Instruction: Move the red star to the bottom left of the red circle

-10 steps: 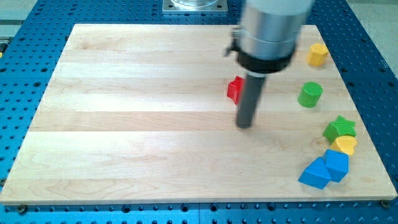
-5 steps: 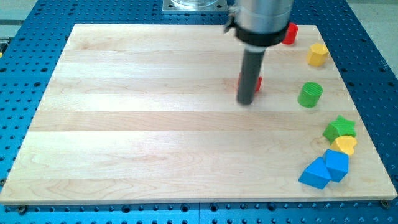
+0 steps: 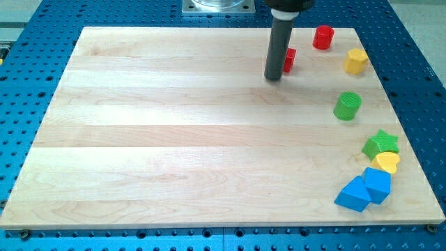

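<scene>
Camera view: my tip (image 3: pixel 274 78), plain rod with no claw to open, touches red star (image 3: pixel 288 60) from view's left. Red circle (image 3: pixel 323 37) near, upper right. Risk: overpush knocks star into circle.

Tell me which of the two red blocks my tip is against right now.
The red star, partly hidden behind the rod, just right of my tip. The red circle stands apart, farther toward the view's upper right, fully visible.
</scene>
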`<state>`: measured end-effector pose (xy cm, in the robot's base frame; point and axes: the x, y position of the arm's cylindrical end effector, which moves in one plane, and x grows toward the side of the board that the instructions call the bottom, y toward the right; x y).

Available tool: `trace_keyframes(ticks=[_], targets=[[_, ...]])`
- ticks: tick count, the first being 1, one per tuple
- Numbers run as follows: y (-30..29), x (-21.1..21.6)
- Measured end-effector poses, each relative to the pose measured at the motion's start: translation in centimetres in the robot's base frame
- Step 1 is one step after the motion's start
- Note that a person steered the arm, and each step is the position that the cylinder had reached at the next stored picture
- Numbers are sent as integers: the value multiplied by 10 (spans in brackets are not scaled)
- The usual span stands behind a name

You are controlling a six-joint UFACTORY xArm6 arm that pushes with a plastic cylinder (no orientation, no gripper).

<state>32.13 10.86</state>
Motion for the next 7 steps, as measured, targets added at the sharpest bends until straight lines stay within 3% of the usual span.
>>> trace_keyframes(ticks=[1, 2, 3, 4, 5, 6, 7], targets=[[49, -29], [67, -28], [35, -11], [9, -49], [35, -60], [32, -43], [31, 18]])
